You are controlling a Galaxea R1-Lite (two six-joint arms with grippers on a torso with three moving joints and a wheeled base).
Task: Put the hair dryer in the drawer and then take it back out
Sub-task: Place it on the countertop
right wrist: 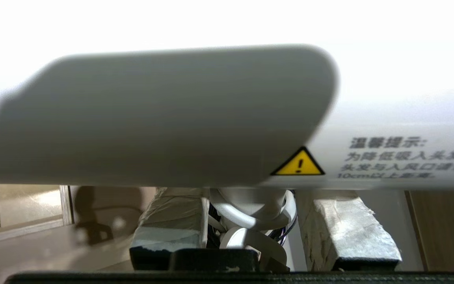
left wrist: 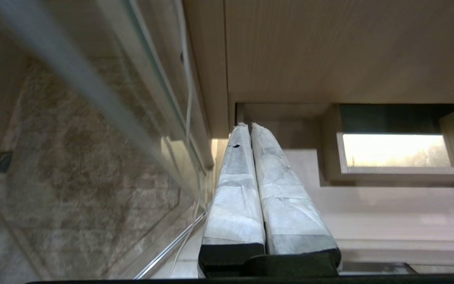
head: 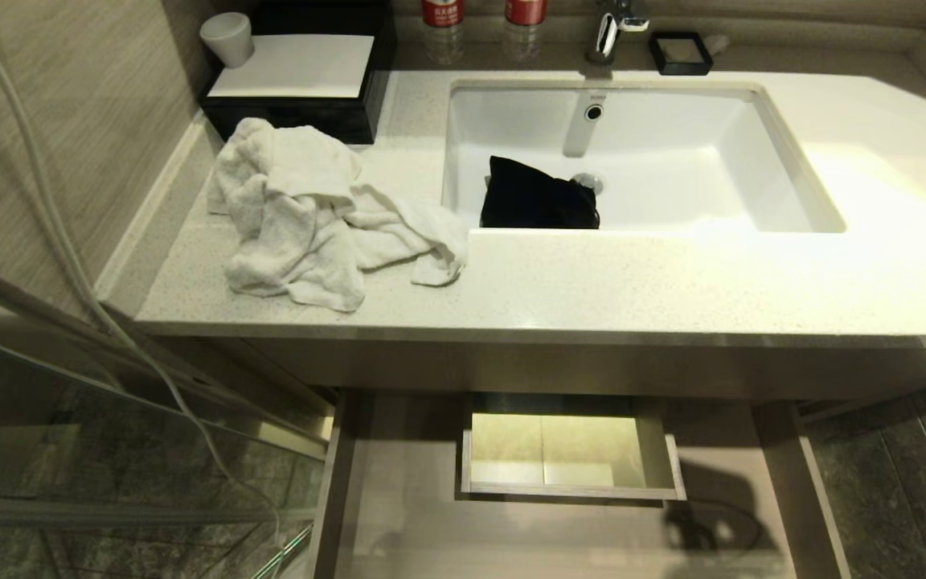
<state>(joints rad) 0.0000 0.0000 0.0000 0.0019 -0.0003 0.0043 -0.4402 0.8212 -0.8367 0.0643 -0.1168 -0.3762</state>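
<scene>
— Where is the small white hair dryer with the yellow warning triangle?

— In my right gripper. Its taped fingers pinch the handle and bundled cord between them, and the barrel fills the upper half of the right wrist view. In the head view neither arm shows.

— And the wide, shallow light-brown wood-grain drawer?

— Pulled out, at the bottom centre of the head view, under the pale speckled counter. Its floor shows bare around the boxed cut-out; a shadow lies at lower right.

— So which step is this?

— I judge I am carrying it, either in or out; I cannot tell which. Next I must clear the counter edge.

— Your left gripper?

— Idle, fingers pressed together, lower centre of its view.
</scene>
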